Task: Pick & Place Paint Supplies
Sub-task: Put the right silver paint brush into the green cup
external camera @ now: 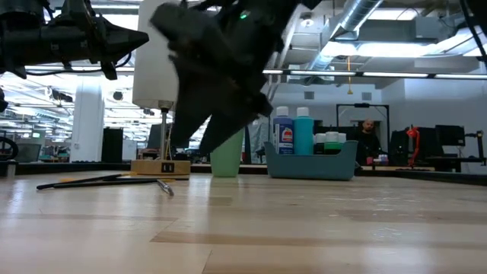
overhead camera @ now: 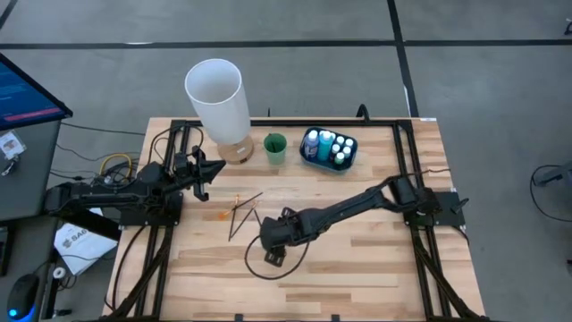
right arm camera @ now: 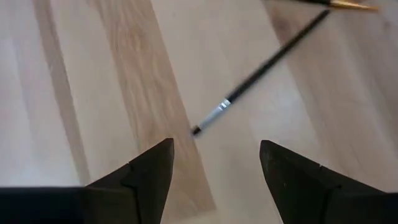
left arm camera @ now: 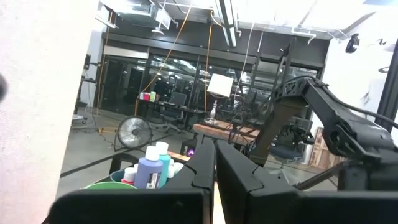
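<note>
From above, the bottles (overhead camera: 329,146) already stand in the tray (overhead camera: 307,154) near the table's far edge; brushes (overhead camera: 241,213) remain mid-table. Left gripper (overhead camera: 204,172) waits, pressed together. At the right wrist, the right gripper (right arm camera: 214,163) is spread over one brush (right arm camera: 261,68).

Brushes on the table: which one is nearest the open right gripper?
The dark brush with the silver ferrule, lying flat just ahead of the right gripper. The other brushes lie farther off, toward the left arm.
</note>
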